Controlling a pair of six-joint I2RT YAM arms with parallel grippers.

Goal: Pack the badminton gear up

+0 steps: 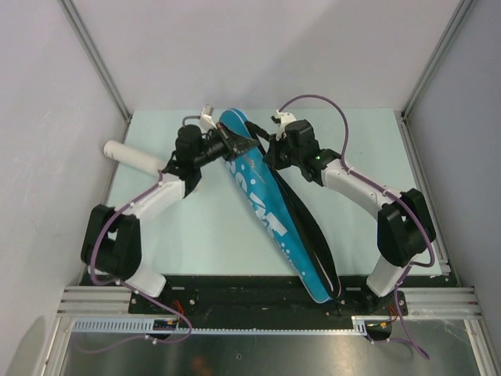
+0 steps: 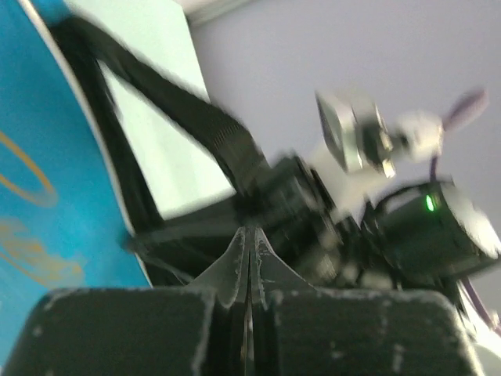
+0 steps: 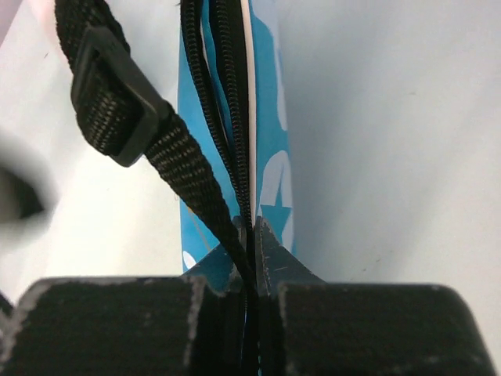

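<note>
The right gripper (image 3: 252,233) is pinching the racket bag (image 3: 270,157) at its zipper edge, fully closed. The left gripper (image 2: 249,244), just opposite, is sitting closed too (on what, unclear). The bag is being held up between them, looking soft, light and floppy, so the zipper seam is offering the firmest hold.

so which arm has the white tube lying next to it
The left arm: the white tube lies on the table beside its forearm. The right arm sits on the other side of the blue bag.
</note>
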